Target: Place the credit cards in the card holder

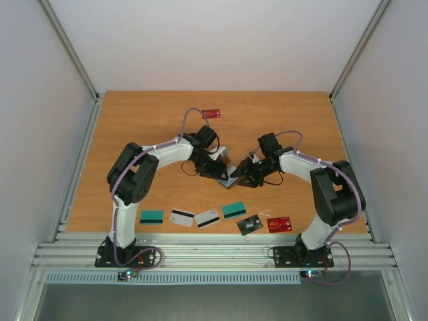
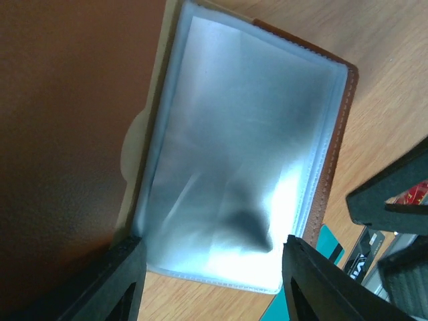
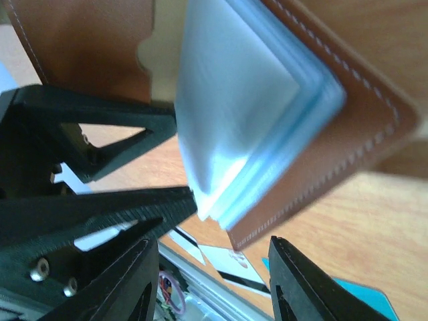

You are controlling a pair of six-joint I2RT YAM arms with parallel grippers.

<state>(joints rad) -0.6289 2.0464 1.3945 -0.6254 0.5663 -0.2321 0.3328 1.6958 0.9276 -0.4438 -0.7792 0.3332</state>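
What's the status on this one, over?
Left claw open, astride the plastic sleeves. Right claw open alongside. Card holder spread open, visible sleeve looks empty. Credit cards all on the table, nothing blocking.

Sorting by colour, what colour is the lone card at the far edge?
The card is red; top view shows it best.

surface: orange-brown wooden tabletop [image 1: 134, 127]
near-edge row, left to right: teal plastic card [image 1: 151, 217]; white card with black stripe [image 1: 182, 217]; second white striped card [image 1: 207, 219]; second teal card [image 1: 234, 210]; black card with pale print [image 1: 249, 225]; red card with white print [image 1: 279, 224]
row layout: all flat, some slightly skewed; black and red just beside each other
far side: second red card [image 1: 210, 113], flat, well apart from row
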